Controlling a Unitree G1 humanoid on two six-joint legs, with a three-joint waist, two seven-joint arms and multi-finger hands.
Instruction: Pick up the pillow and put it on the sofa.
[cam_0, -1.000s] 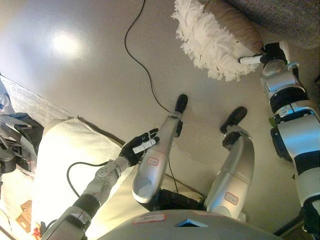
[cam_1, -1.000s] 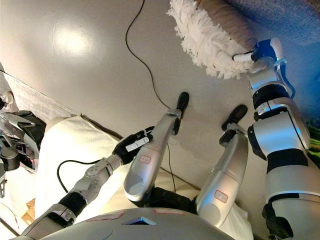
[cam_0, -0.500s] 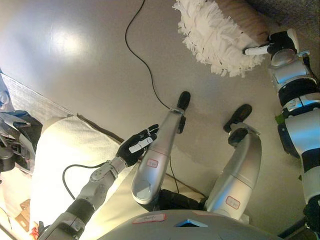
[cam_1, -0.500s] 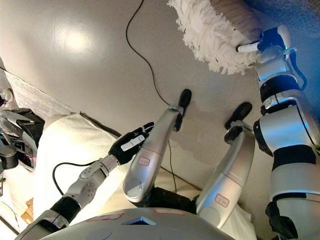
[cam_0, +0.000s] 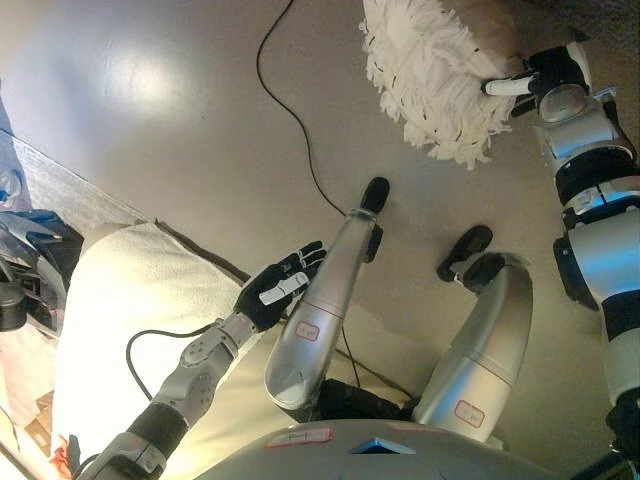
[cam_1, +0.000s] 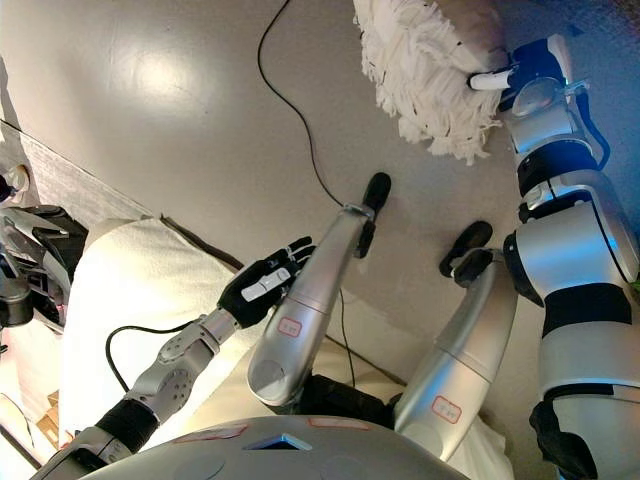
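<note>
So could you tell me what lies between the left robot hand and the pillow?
Bare floor, crossed by a thin black cable, in both eye views.

Pillow (cam_0: 432, 75) – shaggy white fringed cloth; floor (cam_0: 150, 110) – smooth, faintly glossy; sofa (cam_1: 600, 25) – coarse grey fabric.

No text, number or sign can be read anywhere in the scene. The only markings are small red-outlined labels on the robot's own body, and their print is too small to make out.
</note>
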